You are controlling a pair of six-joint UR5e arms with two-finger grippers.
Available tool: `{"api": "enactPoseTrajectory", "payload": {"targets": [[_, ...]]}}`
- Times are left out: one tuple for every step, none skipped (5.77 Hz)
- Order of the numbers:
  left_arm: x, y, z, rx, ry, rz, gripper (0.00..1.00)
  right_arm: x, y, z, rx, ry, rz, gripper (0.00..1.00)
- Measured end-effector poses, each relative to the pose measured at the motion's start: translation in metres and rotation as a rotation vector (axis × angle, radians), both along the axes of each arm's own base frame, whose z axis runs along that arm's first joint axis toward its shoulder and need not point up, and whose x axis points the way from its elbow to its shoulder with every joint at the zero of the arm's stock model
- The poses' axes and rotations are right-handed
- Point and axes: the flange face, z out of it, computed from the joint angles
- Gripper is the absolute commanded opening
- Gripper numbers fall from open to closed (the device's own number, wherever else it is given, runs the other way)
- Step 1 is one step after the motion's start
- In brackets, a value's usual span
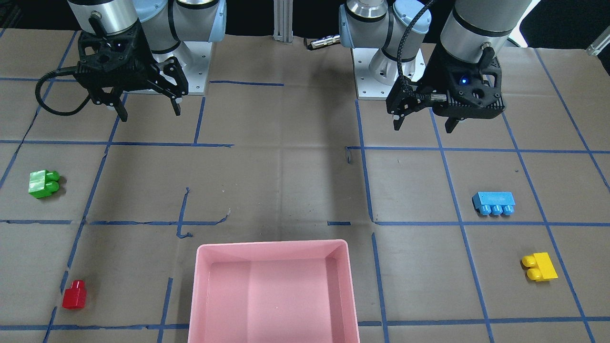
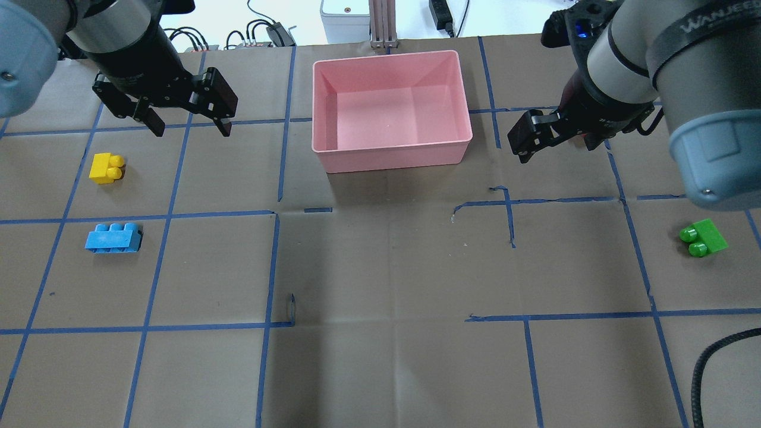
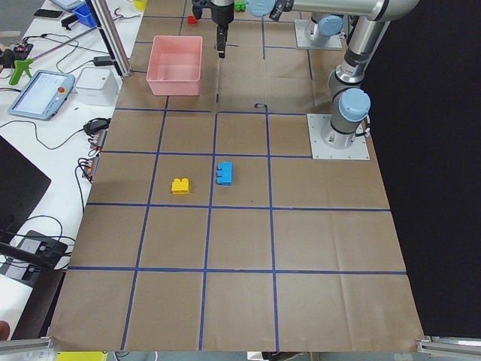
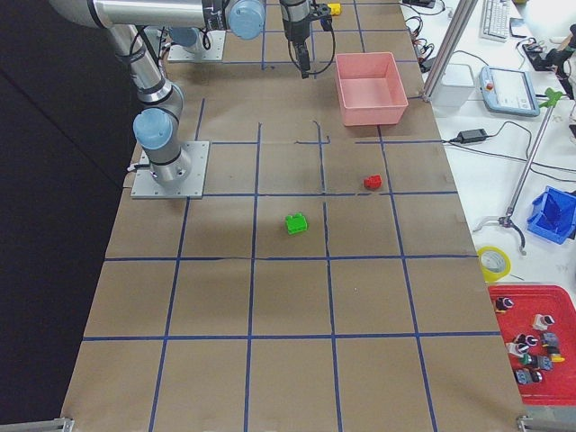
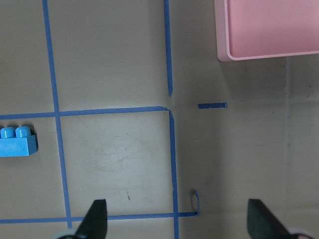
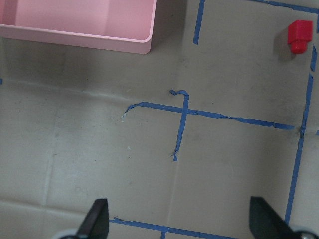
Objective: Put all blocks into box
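The pink box (image 1: 271, 247) stands empty at the table's middle, on the side far from my base. The yellow block (image 1: 538, 266) and blue block (image 1: 494, 202) lie on my left side, and the blue one also shows in the left wrist view (image 5: 17, 142). The green block (image 1: 44, 184) and red block (image 1: 75, 295) lie on my right side. The red one shows in the right wrist view (image 6: 299, 36) but is hidden behind my arm in the overhead view. My left gripper (image 1: 423, 127) and right gripper (image 1: 150, 114) hang open and empty above the table, away from all blocks.
Blue tape lines form a grid on the brown paper table cover (image 2: 380, 267). The arm bases (image 1: 376, 71) sit at the table's robot side. Cables, a tablet and bins lie beyond the table's far edge (image 3: 45, 94).
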Motion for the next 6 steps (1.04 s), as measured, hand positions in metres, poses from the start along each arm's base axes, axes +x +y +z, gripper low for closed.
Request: {"api": "enactPoseTrajectory", "payload": {"targets": [[0.000, 0.001, 0.001, -0.001, 0.002, 0.001, 0.99, -0.002, 0.000, 0.000, -0.001, 0.006, -0.003, 1.00], [0.000, 0.003, 0.000, 0.000, 0.004, 0.002, 0.99, -0.007, 0.001, 0.003, -0.004, 0.019, -0.009, 1.00], [0.004, 0.004, -0.001, 0.001, 0.004, 0.009, 0.99, -0.019, 0.009, 0.015, -0.022, 0.056, -0.006, 1.00], [0.024, 0.001, -0.002, 0.002, 0.001, 0.033, 0.99, -0.047, 0.022, 0.035, -0.051, 0.108, 0.013, 1.00], [0.074, -0.005, -0.003, 0.007, -0.003, 0.053, 0.99, -0.100, 0.032, 0.048, -0.044, 0.132, 0.039, 1.00], [0.143, -0.008, -0.007, 0.020, -0.002, 0.050, 0.99, -0.160, 0.044, 0.050, -0.008, 0.103, 0.061, 1.00]]}}
